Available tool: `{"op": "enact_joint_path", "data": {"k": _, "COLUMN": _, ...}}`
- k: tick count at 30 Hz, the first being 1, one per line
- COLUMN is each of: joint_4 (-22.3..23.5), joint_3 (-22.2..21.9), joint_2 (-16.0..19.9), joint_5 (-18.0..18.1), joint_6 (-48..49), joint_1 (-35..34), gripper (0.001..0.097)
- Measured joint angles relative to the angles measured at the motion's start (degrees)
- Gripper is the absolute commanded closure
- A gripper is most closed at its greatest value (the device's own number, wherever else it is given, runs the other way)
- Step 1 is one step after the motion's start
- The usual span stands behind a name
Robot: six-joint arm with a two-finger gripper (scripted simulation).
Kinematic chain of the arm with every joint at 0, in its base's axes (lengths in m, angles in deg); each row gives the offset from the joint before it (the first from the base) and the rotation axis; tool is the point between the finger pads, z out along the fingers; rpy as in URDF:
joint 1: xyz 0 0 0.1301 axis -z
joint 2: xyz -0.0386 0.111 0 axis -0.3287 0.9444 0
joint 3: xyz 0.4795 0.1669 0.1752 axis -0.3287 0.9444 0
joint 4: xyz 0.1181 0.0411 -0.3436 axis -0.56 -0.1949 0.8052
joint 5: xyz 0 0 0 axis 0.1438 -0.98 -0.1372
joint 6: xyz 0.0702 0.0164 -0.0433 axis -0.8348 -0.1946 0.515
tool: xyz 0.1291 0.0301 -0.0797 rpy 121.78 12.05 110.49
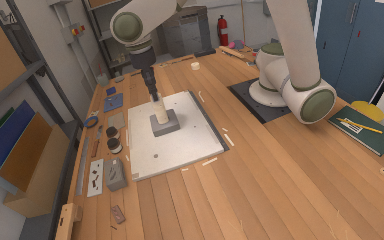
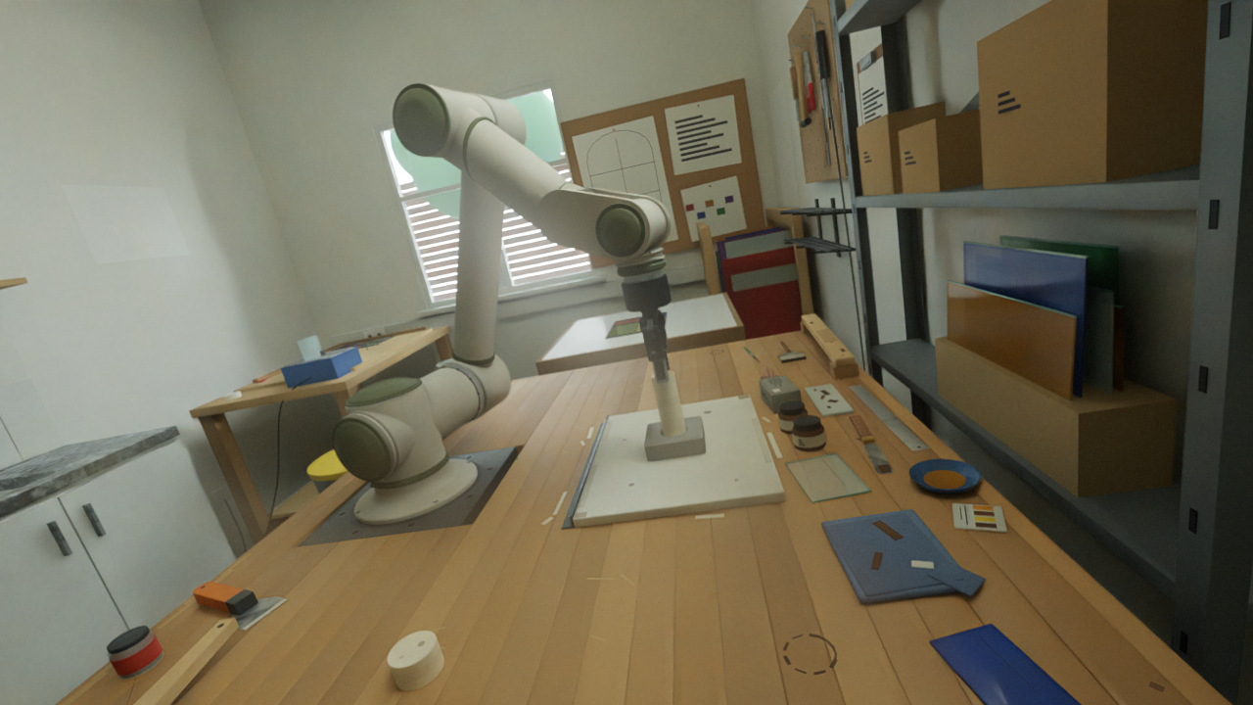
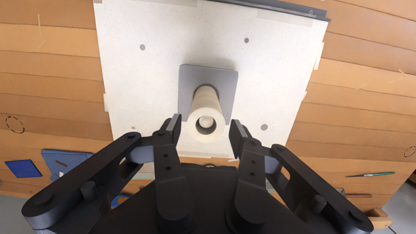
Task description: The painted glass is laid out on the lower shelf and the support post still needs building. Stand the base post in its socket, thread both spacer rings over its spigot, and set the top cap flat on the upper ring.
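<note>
The upper spacer ring sits on top of the cream stack, with the post's spigot tip showing in its bore, and my gripper is open around its rim, holding nothing. Below it the stack stands upright in the grey socket block on the white slab. In the second side camera my gripper is at the stack's top. The top cap, a short cream disc, lies apart on the bench toward its far end.
The robot's base stands on a dark plate to the right of the slab. Jars, a grey box, a blue mat and small tools line the bench's left edge by the shelving.
</note>
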Motion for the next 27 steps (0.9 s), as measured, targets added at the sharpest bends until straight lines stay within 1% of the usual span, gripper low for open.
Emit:
{"op": "enact_joint_path", "data": {"k": 16, "joint_4": 0.0, "joint_3": -2.1, "joint_2": -1.7, "joint_5": -3.8, "joint_6": 0.0, "joint_1": 0.0, "gripper": 0.0381}}
{"op": "enact_joint_path", "data": {"k": 27, "joint_4": 0.0, "joint_3": -2.9, "joint_2": -2.2, "joint_5": -5.0, "joint_6": 0.0, "joint_1": 0.0, "gripper": 0.0381}}
